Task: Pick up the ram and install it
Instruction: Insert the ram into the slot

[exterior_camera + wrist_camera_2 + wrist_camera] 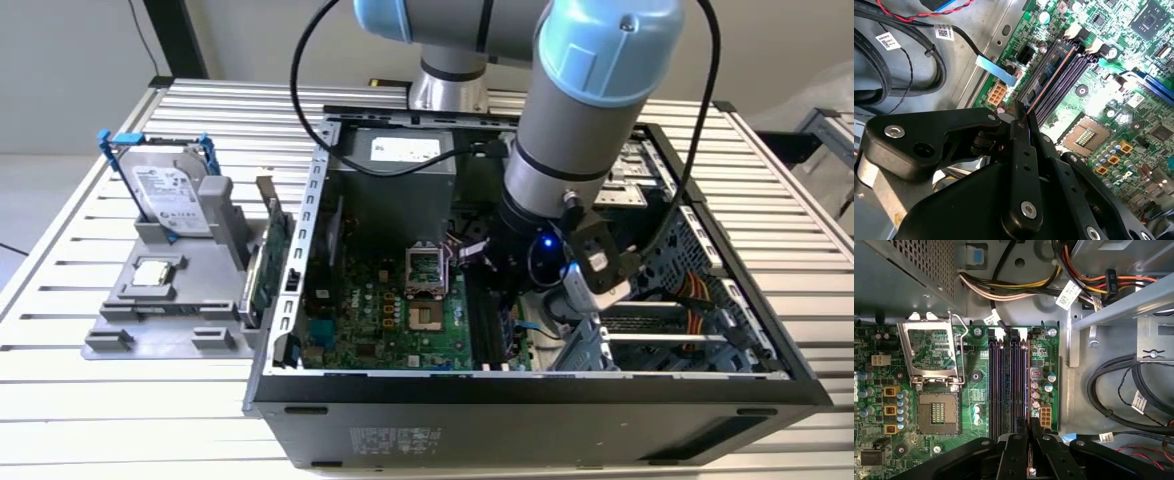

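We see the ram [1050, 75] edge-on in the second wrist view, a thin stick with a coppery edge standing along the memory slots [1009, 385] of the green motherboard [387, 310], its near end pinched between the black fingers [1021, 150] of the hand [1030, 440]. So the hand is clenched on the ram, and the pick-up part is done. In the first wrist view the fingertips sit right at the near end of the slots, lined up with one of the slots nearest the board's edge. We judge the install to be under way but not finished: we cannot tell whether the stick is pressed fully home, and the white latches [1074, 32] at the far end of the slots do not tell us either. In the exterior view the arm [587, 120] reaches down into the open computer case [534, 400], which lies on the slatted desk [134, 400]; beside the case, towards the exterior view's left, a grey stand [167, 300] holds a hard drive [171, 200] and a green card [267, 270]. As for writing, we see small white tags [1066, 294] on the cables and a pale sticker on the power supply [400, 150], but none of it is readable to us.
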{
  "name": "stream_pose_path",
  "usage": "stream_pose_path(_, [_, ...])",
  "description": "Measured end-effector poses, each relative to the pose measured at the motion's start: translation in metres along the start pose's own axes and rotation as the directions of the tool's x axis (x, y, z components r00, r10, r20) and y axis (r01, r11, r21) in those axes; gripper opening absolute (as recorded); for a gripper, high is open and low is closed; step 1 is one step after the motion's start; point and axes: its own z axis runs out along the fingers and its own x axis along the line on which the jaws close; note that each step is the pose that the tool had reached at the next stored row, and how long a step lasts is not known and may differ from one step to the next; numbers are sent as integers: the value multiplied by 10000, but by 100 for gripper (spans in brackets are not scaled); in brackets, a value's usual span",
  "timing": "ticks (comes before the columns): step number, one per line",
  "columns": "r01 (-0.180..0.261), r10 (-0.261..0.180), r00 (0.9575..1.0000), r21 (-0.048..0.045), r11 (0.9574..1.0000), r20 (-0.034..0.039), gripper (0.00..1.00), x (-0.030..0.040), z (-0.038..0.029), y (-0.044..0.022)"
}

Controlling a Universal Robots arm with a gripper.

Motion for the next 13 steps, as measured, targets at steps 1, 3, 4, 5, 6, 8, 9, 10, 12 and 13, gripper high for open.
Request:
stream_pose_path(1, [0,0,10000,4,10000,0,0,0,1,-1])
stream_pose_path(3, [-1,1,10000,14,10000,0,0,1,9,-2])
stream_pose_path(4, [-2,2,10000,19,10000,0,0,3,11,-2])
stream_pose_path(5, [-2,2,10000,21,10000,-1,0,4,13,-3])
stream_pose_path(6, [-1,1,10000,21,10000,0,0,5,16,-2])
stream_pose_path(8, [-2,2,10000,25,10000,0,0,10,21,-3])
stream_pose_path(9, [-1,1,10000,23,10000,0,0,11,24,-2])
stream_pose_path(10, [-1,1,10000,22,10000,1,0,12,29,-2])
stream_pose_path(12, [-2,2,10000,31,10000,0,0,16,41,-3])
stream_pose_path(13, [-1,1,10000,35,10000,0,0,18,43,-3])
